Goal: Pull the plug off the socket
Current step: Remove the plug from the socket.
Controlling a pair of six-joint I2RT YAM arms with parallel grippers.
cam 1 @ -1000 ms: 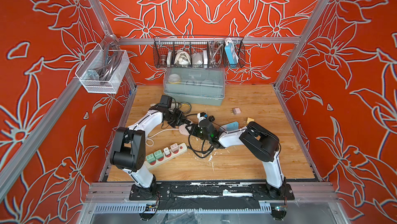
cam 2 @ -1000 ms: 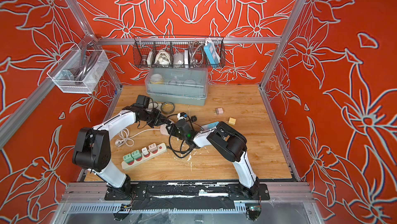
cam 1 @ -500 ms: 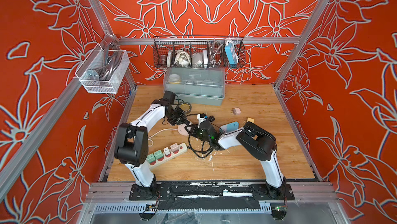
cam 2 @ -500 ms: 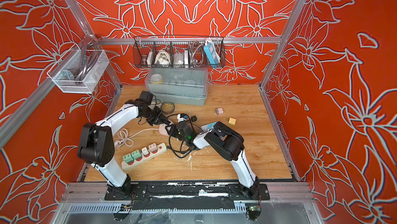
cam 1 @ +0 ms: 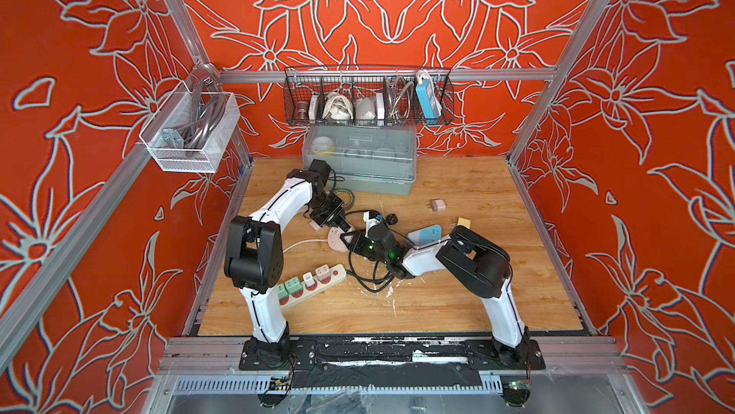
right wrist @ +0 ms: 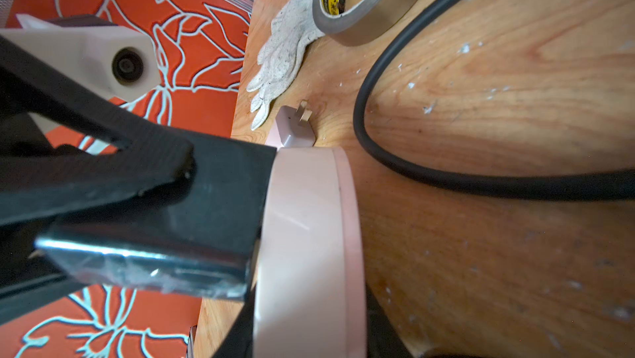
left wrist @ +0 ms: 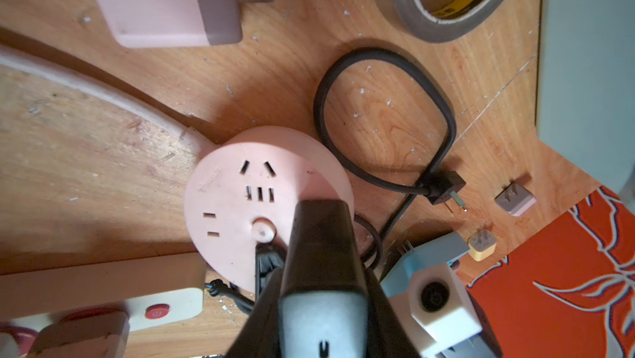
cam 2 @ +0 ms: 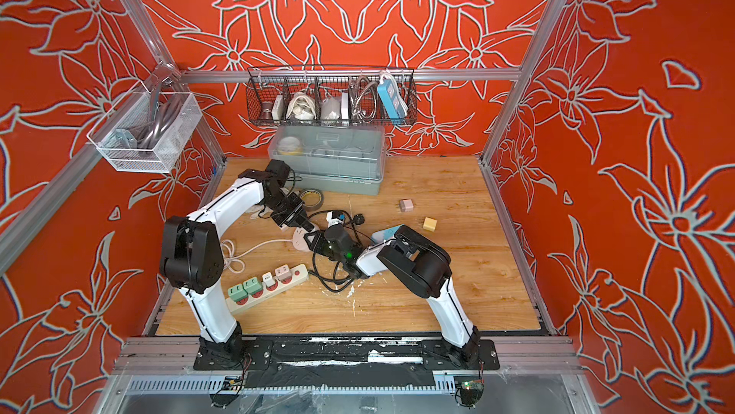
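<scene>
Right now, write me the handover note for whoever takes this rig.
Left gripper: closed on a black plug at the face of the pink round socket.
Right gripper: closed on the socket's rim.
Other black plug: loose on the wooden table, apart from the socket, prongs bare.
Done: every slot in view is empty.
To do: check the part of the face hidden under the grippers; if the held plug still sits there, pull it with the left while the right holds the socket.

Black fingers [left wrist: 319, 236] hide part of the pink socket [left wrist: 233, 194]; the tape roll [left wrist: 409, 12] is cropped.
</scene>
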